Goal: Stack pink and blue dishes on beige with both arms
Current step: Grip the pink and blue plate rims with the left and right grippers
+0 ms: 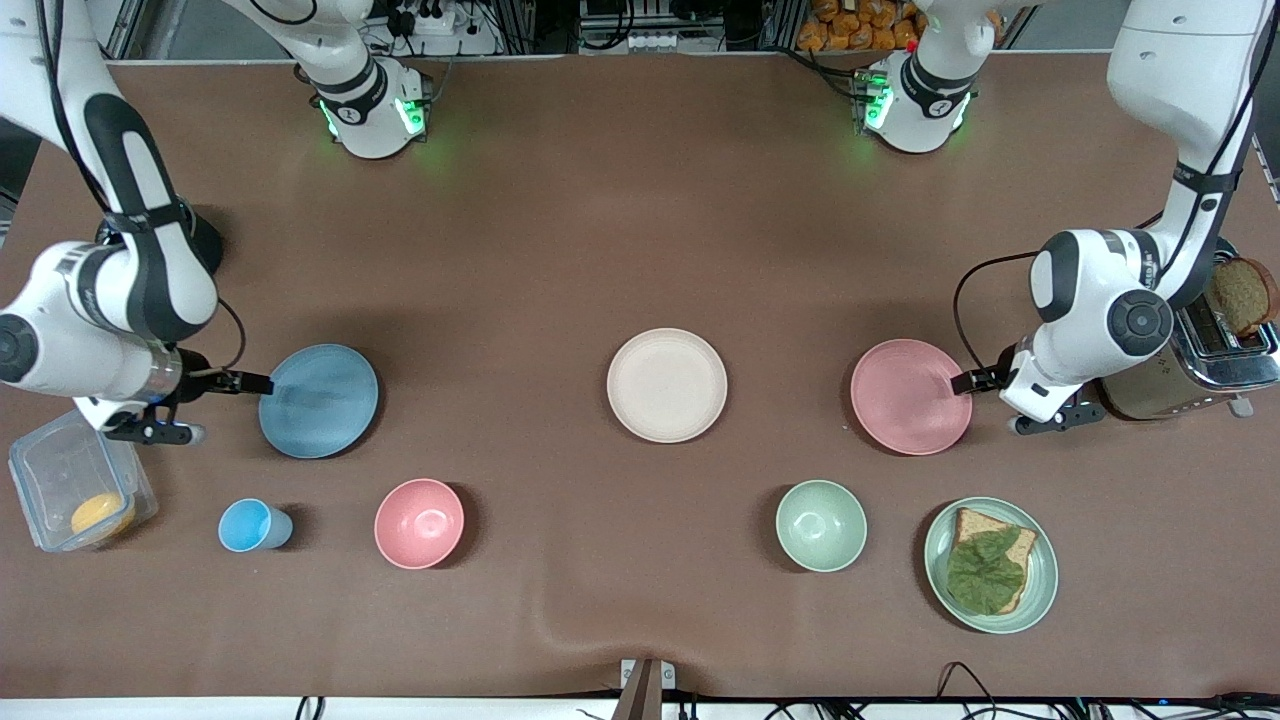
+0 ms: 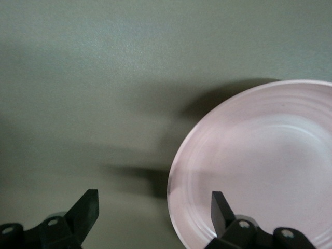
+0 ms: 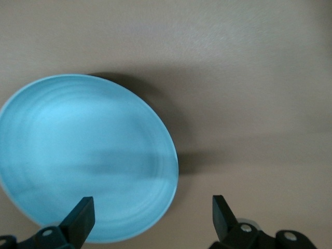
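The pale blue plate (image 1: 318, 400) lies toward the right arm's end of the table, the beige plate (image 1: 666, 384) in the middle, and the pale pink plate (image 1: 910, 396) toward the left arm's end. My right gripper (image 1: 262, 384) is low at the blue plate's edge and open. In the right wrist view the blue plate (image 3: 88, 155) has its rim between the open right gripper (image 3: 152, 213) jaws. My left gripper (image 1: 962, 382) is open at the pink plate's edge. In the left wrist view the pink plate (image 2: 259, 166) shows its rim inside the left gripper (image 2: 154, 210).
Nearer the front camera stand a blue cup (image 1: 250, 525), a pink bowl (image 1: 419, 523), a green bowl (image 1: 821, 525) and a green plate (image 1: 1040, 590) with bread and a leaf. A toaster (image 1: 1190, 350) is beside the left arm, a plastic container (image 1: 40, 470) beside the right.
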`<move>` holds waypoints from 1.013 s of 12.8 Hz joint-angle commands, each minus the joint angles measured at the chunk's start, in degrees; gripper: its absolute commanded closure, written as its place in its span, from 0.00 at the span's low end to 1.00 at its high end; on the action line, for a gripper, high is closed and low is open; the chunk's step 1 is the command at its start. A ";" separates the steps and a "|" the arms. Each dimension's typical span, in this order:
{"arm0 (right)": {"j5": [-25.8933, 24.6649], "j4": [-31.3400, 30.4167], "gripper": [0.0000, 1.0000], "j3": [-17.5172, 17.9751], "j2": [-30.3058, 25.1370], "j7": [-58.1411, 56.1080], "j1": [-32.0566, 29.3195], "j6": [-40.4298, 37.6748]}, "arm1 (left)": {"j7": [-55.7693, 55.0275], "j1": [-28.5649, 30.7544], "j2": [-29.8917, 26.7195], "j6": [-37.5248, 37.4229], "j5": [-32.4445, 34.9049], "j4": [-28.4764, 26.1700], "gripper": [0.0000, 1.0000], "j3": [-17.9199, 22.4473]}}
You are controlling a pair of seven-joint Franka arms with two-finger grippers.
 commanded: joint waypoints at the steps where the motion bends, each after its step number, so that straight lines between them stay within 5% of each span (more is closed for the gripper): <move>1: -0.24 0.88 0.00 0.59 3.25 0.01 -0.36 1.31 | 0.89 0.87 1.77 2.39 0.40 0.11 0.12 -0.33; 3: -0.24 0.88 0.01 0.59 4.23 0.01 -0.54 1.75 | 0.89 0.87 2.74 4.23 0.31 -0.07 0.22 -0.33; 5: -0.24 0.88 0.31 0.59 5.45 0.01 -0.89 2.28 | 0.80 0.96 2.92 4.41 0.31 0.02 0.33 -0.33; 7: -0.24 0.88 0.48 0.59 6.25 0.01 -0.98 2.63 | 0.89 0.96 3.79 4.41 0.31 0.20 0.55 -0.33; 9: -0.24 0.88 0.66 0.59 6.51 0.10 -0.98 2.63 | 0.80 0.87 4.24 4.50 0.31 0.55 0.93 -0.33; 11: -0.24 0.88 0.97 0.59 6.52 0.10 -0.98 2.63 | 0.71 0.70 4.06 4.50 0.31 0.46 1.00 -0.33; 13: -0.24 0.96 1.00 0.67 6.17 0.10 -0.98 2.54 | 0.80 0.52 2.84 4.24 0.31 0.38 1.00 -1.03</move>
